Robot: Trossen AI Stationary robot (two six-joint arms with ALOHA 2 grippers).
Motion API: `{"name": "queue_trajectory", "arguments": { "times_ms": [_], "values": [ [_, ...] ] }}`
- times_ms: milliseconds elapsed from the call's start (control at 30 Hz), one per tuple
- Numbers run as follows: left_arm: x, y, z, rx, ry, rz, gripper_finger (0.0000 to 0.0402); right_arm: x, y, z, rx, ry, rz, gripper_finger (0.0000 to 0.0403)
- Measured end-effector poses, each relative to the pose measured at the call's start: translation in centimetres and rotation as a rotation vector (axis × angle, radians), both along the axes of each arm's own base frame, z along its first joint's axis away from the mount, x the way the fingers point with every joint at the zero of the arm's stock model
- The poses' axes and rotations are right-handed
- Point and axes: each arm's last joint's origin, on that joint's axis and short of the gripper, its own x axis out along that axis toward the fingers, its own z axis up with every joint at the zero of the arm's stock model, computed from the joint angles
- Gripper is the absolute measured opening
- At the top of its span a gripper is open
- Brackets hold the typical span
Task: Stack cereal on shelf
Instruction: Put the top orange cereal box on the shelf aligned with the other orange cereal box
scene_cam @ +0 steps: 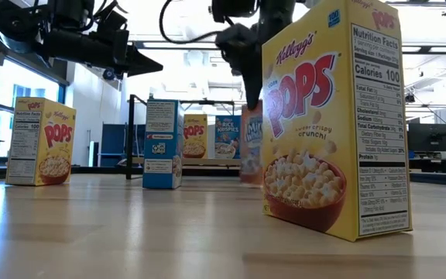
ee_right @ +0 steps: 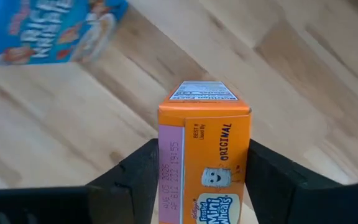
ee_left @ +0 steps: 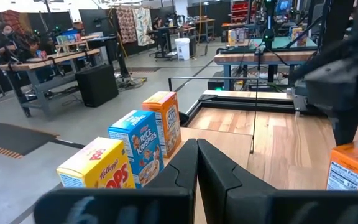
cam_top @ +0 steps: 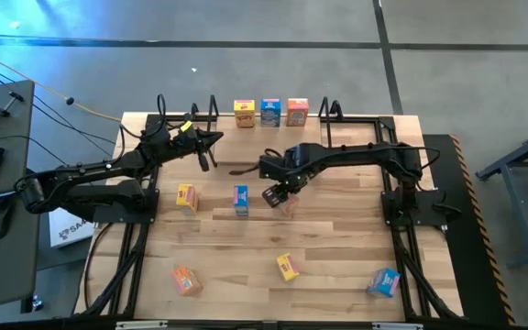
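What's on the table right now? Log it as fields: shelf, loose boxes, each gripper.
shelf: shelf at the table's far edge, three cereal boxes in a row: yellow box, blue box, orange box
loose on tabletop: yellow, blue, yellow, orange, blue
right gripper: right gripper closed on an orange Mini-Wheats box mid-table
left gripper: left gripper shut, empty, near the shelf's left end
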Motion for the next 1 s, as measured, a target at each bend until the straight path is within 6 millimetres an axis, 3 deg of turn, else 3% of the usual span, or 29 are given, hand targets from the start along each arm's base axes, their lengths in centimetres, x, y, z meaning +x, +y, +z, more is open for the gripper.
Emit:
{"name": "queue_trajectory", "arguments": {
  "times_ms": [200,400,600,733,1000],
  "values": [
    [0.0,0.0,0.0,0.001,-0.003,0.0,0.0,0.5,-2.3,4.7,-0.07,-0.143,0.17,0.0183],
    [0.0,0.0,0.0,-0.011,-0.01,0.001,0.0,-0.8,-6.6,9.1,-0.301,-0.17,0.427,0.0183],
    [0.0,0.0,0.1,-0.017,-0.021,0.001,0.0,-3.3,-12.1,9.4,-0.406,-0.049,0.683,0.0183],
    [0.0,0.0,0.1,-0.016,-0.022,0.001,0.0,-4.6,-15.4,9.4,-0.46,-0.021,0.73,0.0183],
    [0.0,0.0,0.2,-0.014,-0.028,0.001,0.0,-5.1,-18.0,8.0,-0.436,0.022,0.761,0.0183]
  ]
}}
